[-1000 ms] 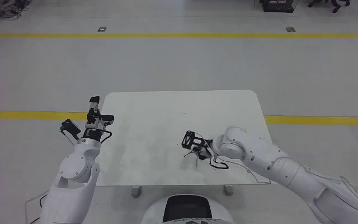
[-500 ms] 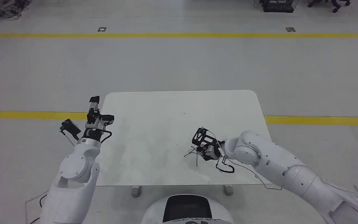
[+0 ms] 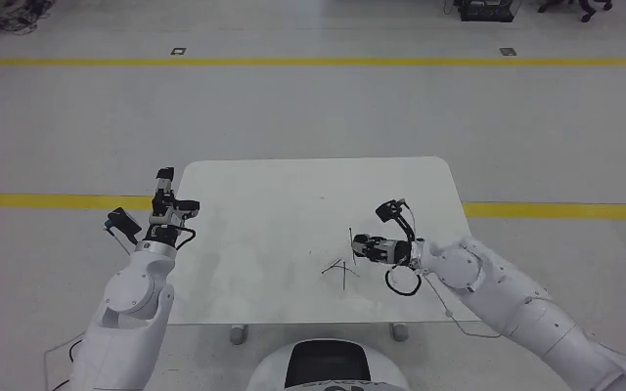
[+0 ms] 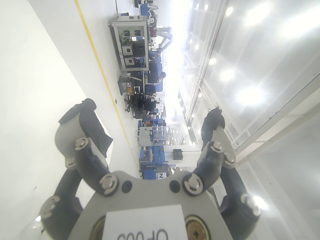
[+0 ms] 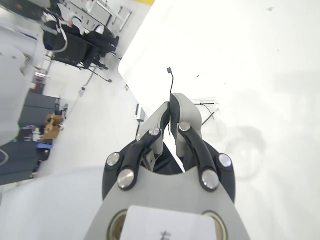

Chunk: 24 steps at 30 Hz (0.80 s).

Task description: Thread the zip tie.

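Observation:
My right gripper (image 3: 360,246) (image 5: 170,101) is shut on a thin black zip tie (image 5: 171,81), just above the white table (image 3: 284,195) near its front right. The tie's square head (image 5: 168,70) sticks out past the fingertips, and a short tail hangs between the fingers. Two or three more black zip ties (image 3: 338,267) (image 5: 207,116) lie crossed on the table, just left of the gripper. My left gripper (image 3: 176,193) (image 4: 150,108) is open and holds nothing, pointing level and forward beside the table's left edge.
The table's front edge (image 5: 130,86) runs close to my right gripper, with floor beyond it. A yellow floor line (image 3: 528,208) passes behind the table. The tabletop (image 5: 237,38) beyond the ties is bare.
My right arm has drawn back to the right and turned, carrying one zip tie away from the crossed ties, which stay on the table. The left arm has not moved.

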{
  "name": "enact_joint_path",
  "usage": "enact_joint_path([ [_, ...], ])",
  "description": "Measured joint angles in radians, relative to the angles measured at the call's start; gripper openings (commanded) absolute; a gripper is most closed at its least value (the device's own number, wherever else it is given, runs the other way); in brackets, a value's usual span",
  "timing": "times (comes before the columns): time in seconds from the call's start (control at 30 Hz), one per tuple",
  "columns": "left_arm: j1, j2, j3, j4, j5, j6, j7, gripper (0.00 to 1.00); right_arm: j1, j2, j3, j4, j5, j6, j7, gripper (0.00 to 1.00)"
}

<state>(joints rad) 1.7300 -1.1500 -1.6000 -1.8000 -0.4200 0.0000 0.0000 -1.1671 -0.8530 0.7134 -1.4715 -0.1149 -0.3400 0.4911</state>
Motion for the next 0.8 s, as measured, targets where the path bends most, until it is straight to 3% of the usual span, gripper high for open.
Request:
enact_joint_path([
  [0.23, 0.000, 0.000, 0.000, 0.000, 0.000, 0.000, 0.000, 1.00, -0.028, -0.007, 0.042, 0.016, 0.214, 0.000, 0.039, 0.00],
  [0.5, 0.000, 0.000, 0.000, 0.000, 0.000, 0.000, 0.000, 1.00, -0.031, -0.008, 0.043, 0.015, 0.221, 0.000, 0.037, 0.00],
  [0.8, 0.000, 0.000, 0.000, 0.000, 0.000, 0.000, 0.000, 1.00, -0.067, -0.024, 0.086, 0.034, 0.405, 0.018, 0.014, 0.00],
])
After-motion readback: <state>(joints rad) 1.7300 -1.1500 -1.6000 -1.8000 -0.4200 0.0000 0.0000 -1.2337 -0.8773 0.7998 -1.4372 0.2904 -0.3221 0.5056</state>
